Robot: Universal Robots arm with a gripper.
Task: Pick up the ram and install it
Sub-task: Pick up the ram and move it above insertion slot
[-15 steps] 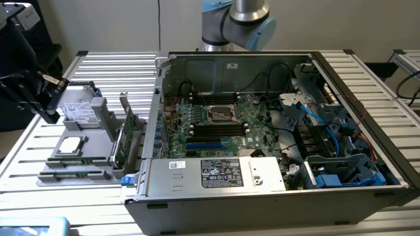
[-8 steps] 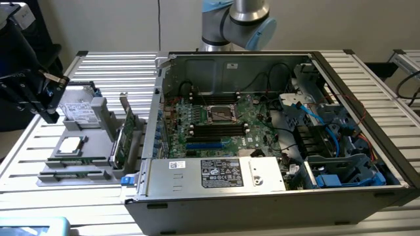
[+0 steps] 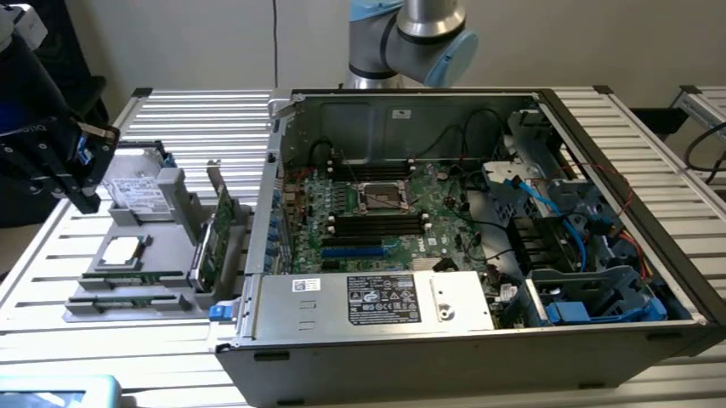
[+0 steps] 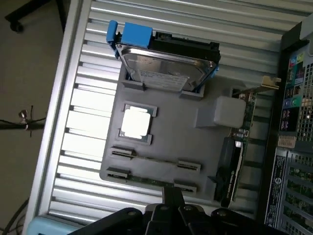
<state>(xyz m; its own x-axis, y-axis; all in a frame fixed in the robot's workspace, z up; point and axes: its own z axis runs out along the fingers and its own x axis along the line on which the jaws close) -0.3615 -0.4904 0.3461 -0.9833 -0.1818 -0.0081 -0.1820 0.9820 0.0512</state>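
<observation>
Two ram sticks, thin and green, lie on edge in the grey holder tray [image 3: 125,308] at the exterior view's left: one ram [image 3: 131,276] [image 4: 154,159] and a second ram [image 3: 122,298] [image 4: 146,180] beside it. My gripper [image 3: 87,202] [image 4: 172,197] hangs high above the tray's near edge, by the ram sticks, with its black fingers pressed together and nothing between them. In the wrist view the fingertips point at the nearer ram stick from above, apart from it. The open computer case [image 3: 454,340] shows its motherboard with black memory slots [image 3: 375,226].
The tray [image 4: 168,129] also carries a hard drive [image 4: 166,66] in a blue bracket, a CPU [image 4: 135,123] and an upright green expansion card [image 3: 216,238] [image 4: 234,161]. The case wall [image 3: 270,195] stands right beside the tray. Everything rests on a slatted metal table [image 3: 193,110].
</observation>
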